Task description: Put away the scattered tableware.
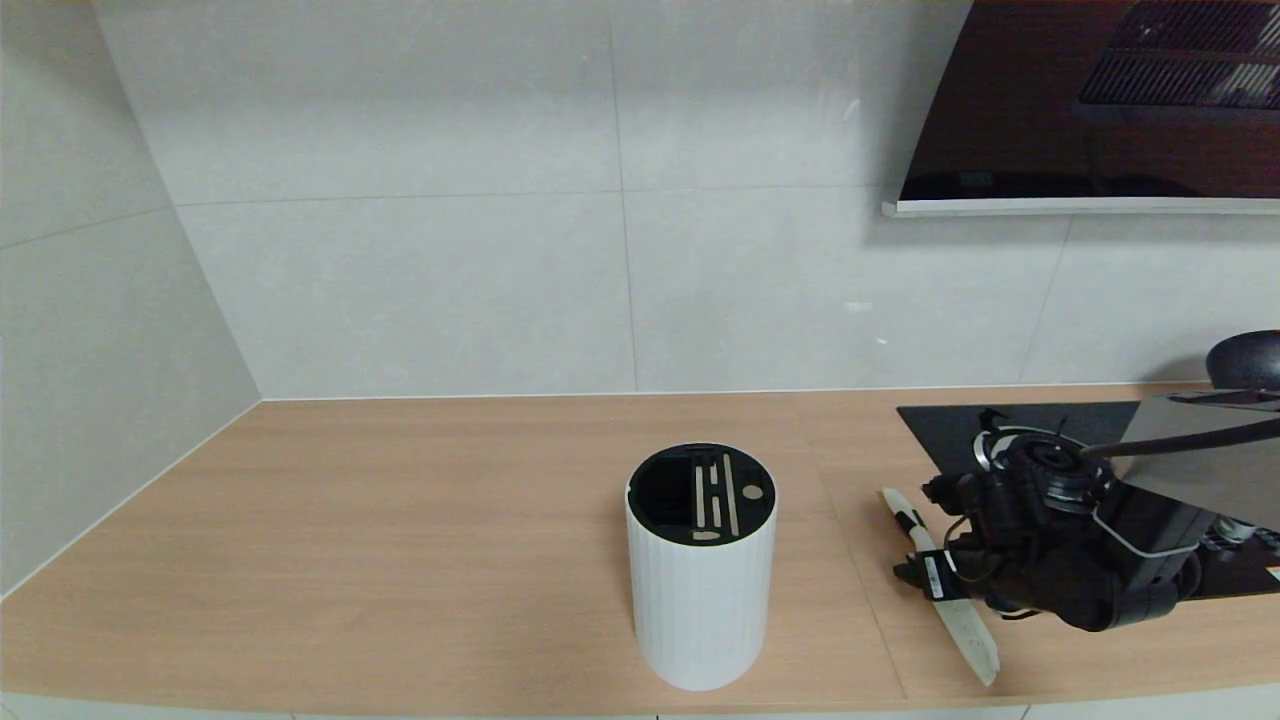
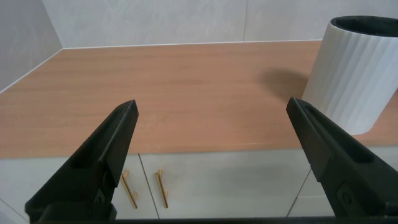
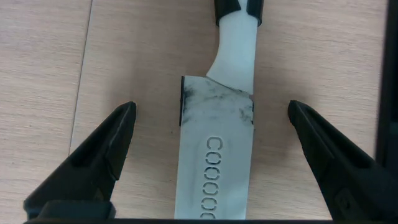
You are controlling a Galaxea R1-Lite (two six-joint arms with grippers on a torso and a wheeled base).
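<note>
Right claw point(image 1: 925, 535): released, jaws spread wide, poised low over the knife point(image 1: 972, 632). In the right wrist view the right claw point(image 3: 211, 118) has one finger point(image 3: 102, 158) on each side of the blade, with bare wood showing between each finger and the steel.

Knife point(image 3: 217, 155): lies flat on the counter point(image 1: 400, 520), straight below the right claw and centred in its gap. Pale blade with dark smudges near the heel; the handle is white with black bands. The handle runs out past the claw on the wall side, and the blade tip runs out past it toward the counter's front edge.

Left claw point(image 2: 211, 109): released, jaws wide apart, nothing between them. It is held in front of the counter, above the level of the top, with cabinet doors point(image 2: 205, 186) below.

Holder point(image 1: 700, 580): white ribbed cylinder, upright, with a black slotted top. It stands on the robot's-left side of the right claw, well apart from it and from the knife. Seen from the left claw, the holder point(image 2: 357, 74) is ahead and off to one side, not between the jaws.

Cooktop point(image 1: 950, 425): black panel set into the counter, just beyond the right claw toward the wall, near the knife handle.
</note>
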